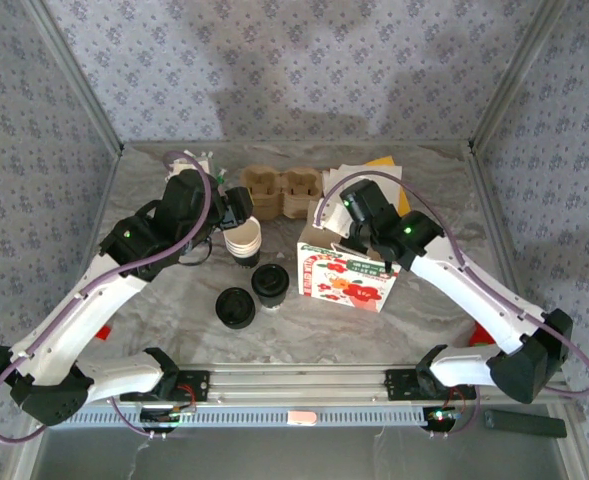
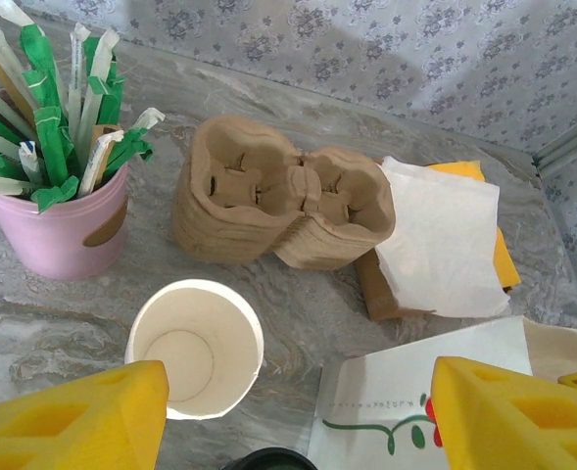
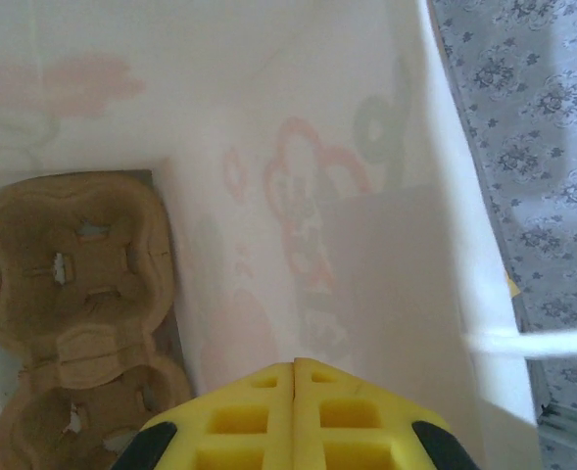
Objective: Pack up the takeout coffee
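**3 views, 1 shared centre**

My top camera looks down from the near edge over the table (image 1: 304, 325). Left wrist sits high, facing the far carrier stack (image 2: 268, 206), also seen from above. Right wrist is, I think, close inside the paper bag (image 3: 366, 196).

Takeout coffee (image 1: 271, 283): small cup, round black lid on, upright on table (image 1: 314, 330), beside printed bag (image 1: 349, 282).

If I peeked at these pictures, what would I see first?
Probably the white paper bag with red flowers near the middle of the table, with the right gripper poked down inside it, fingers shut. Then the left gripper, open above a stack of white paper cups, next to a pink pot full of green-wrapped sticks.
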Robot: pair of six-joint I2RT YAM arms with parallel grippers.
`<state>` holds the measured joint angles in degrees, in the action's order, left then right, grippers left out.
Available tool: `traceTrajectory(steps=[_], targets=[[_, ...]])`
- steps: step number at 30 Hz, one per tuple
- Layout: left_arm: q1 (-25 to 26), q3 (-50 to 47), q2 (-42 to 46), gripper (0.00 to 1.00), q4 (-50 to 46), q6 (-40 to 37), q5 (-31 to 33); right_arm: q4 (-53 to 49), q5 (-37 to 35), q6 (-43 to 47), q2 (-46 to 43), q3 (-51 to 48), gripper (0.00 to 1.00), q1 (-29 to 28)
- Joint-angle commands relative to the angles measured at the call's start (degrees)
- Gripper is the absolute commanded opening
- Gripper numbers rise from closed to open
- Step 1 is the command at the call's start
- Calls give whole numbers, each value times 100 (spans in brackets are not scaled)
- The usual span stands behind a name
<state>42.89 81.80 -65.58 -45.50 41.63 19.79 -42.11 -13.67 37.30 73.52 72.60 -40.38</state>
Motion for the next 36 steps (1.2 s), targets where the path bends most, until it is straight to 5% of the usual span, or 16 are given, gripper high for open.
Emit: traceTrajectory(steps=[1,23,36], targets=[[56,190,85,71,-73,53,114,12,90,-160,73,-80,1,30],[58,93,90,72,-2,64,121,-955,614,-414,574,-115,0,320],[53,12,177,72,-3,69,147,-393,206,-548,872,-521,0,355]])
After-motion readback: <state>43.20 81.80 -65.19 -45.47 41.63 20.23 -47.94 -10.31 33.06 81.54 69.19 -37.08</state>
